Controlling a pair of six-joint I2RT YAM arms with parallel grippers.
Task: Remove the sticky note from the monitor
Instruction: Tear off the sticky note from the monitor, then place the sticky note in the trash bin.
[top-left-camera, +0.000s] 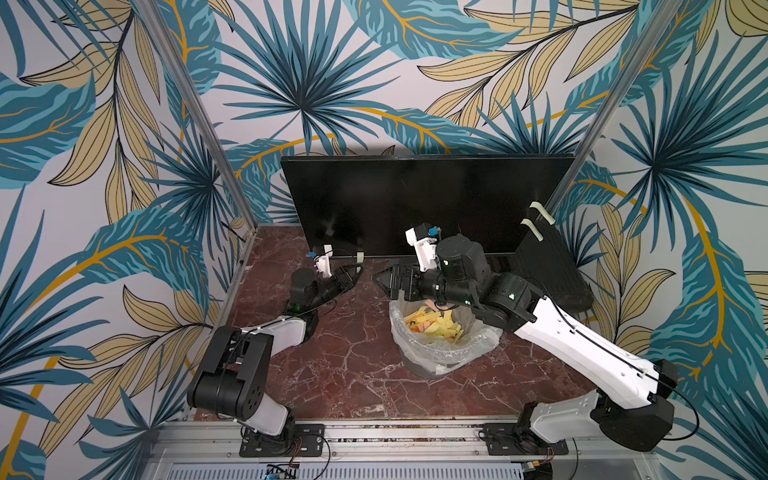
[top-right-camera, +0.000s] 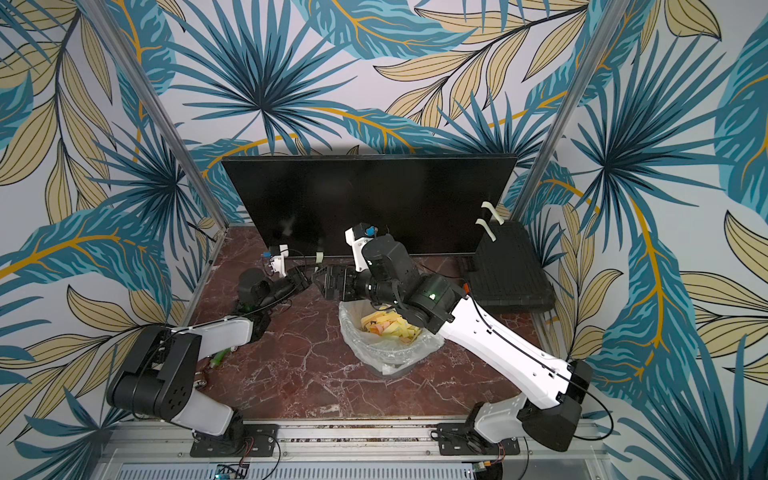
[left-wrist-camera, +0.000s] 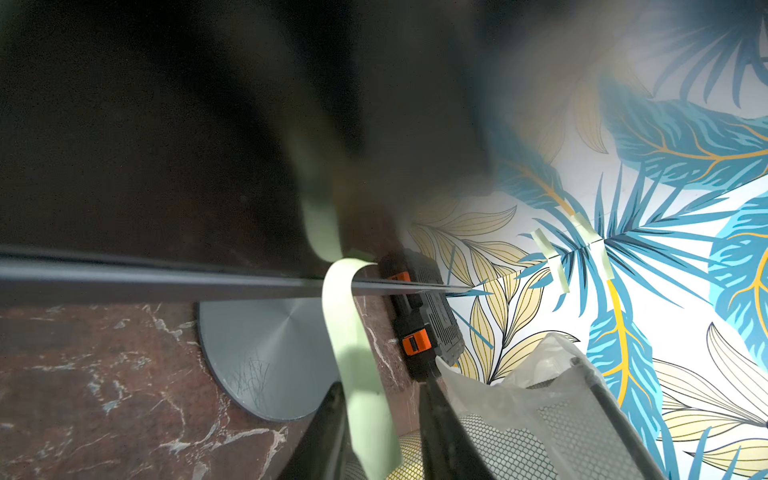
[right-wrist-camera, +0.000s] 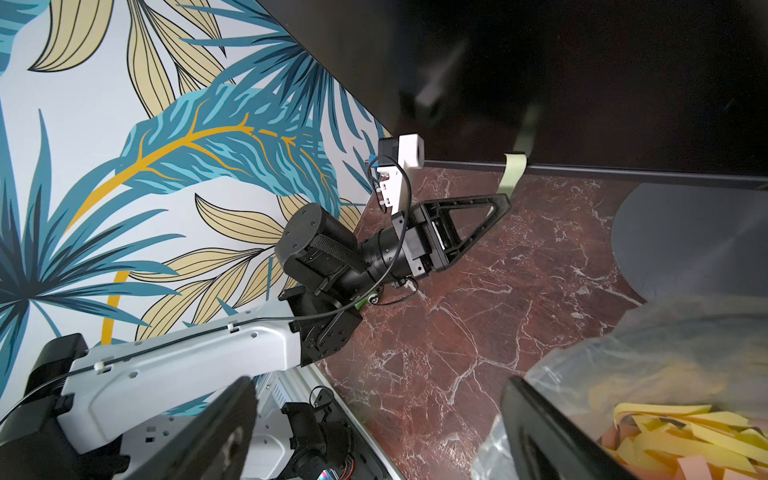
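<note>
Both top views look from high above the front edge of the table, down and toward the back wall, holding the monitor at a distance; they overlap almost wholly. The left wrist view sits low and close, looking past the left fingers at the monitor's lower edge. The right wrist view faces across the table toward the left arm. Both wrist views share the sticky note and the round base.

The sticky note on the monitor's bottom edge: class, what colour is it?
The sticky note is pale green, clearest in the left wrist view.
</note>
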